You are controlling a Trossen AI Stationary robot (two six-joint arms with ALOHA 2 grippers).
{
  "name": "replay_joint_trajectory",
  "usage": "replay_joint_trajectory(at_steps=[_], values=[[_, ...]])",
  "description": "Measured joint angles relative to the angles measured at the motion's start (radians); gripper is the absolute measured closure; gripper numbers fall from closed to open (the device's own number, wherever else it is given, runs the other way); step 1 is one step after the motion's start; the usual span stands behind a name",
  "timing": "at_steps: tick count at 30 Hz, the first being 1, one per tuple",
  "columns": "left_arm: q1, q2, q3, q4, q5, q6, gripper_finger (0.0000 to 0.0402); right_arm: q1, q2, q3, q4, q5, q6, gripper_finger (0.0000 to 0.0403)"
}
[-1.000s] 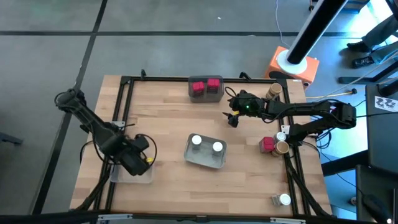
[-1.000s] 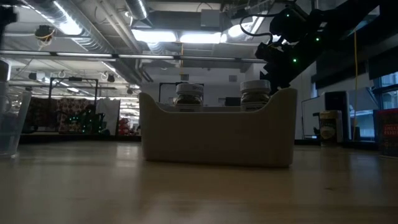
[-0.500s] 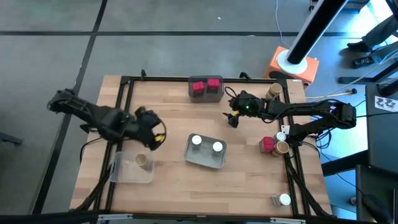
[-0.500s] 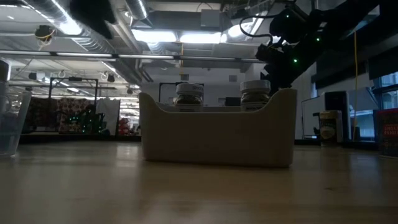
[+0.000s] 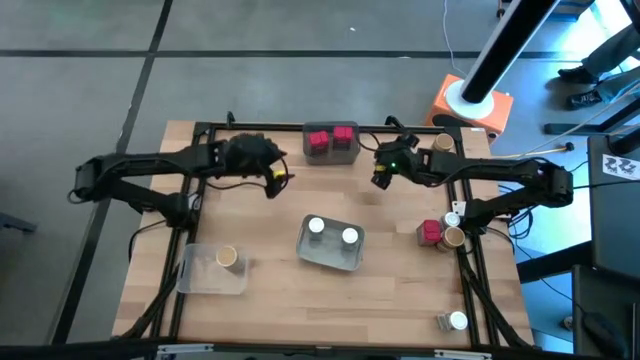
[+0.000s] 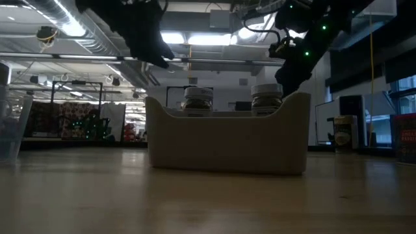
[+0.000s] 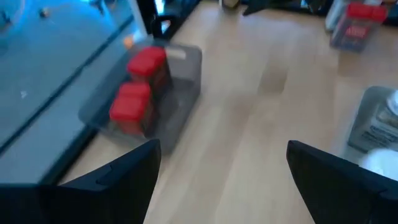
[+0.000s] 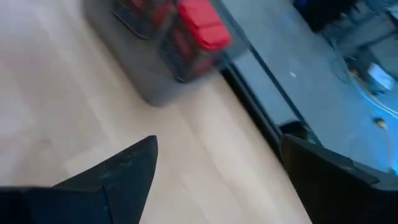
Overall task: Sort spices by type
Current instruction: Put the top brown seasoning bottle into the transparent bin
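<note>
Tan-topped jar (image 5: 228,258) sat in clear tray (image 5: 196,281), well behind left pincer (image 5: 276,178), which had swung away empty, wide open, twd red jars (image 5: 331,138). Right pincer (image 5: 381,180) open, empty, nr red jars' tray.

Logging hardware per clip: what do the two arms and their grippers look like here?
Both arms are dark, slim and jointed, with black cables along them. The left gripper carries a small yellow mark; the right gripper shows a green indicator light near its wrist. Wrist views show flat, dark, wedge-shaped fingers.
</note>
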Motion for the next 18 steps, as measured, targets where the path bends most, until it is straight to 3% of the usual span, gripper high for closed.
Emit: replay_joint_trajectory(at_steps=[7,12,18], values=[[0.084,0.0,-0.145,0.304,0.169,0.073,0.0073,-0.03,0.0,0.08,-0.191,0.131,0.068,0.0066],[0.11,0.001,-0.227,0.43,0.187,0.093,0.0073,-0.145,-0.001,0.135,-0.349,0.116,0.127,0.0066],[0.12,0.001,-0.247,0.442,0.187,0.122,0.0073,-0.326,-0.001,0.186,-0.454,0.072,0.126,0.0066]])
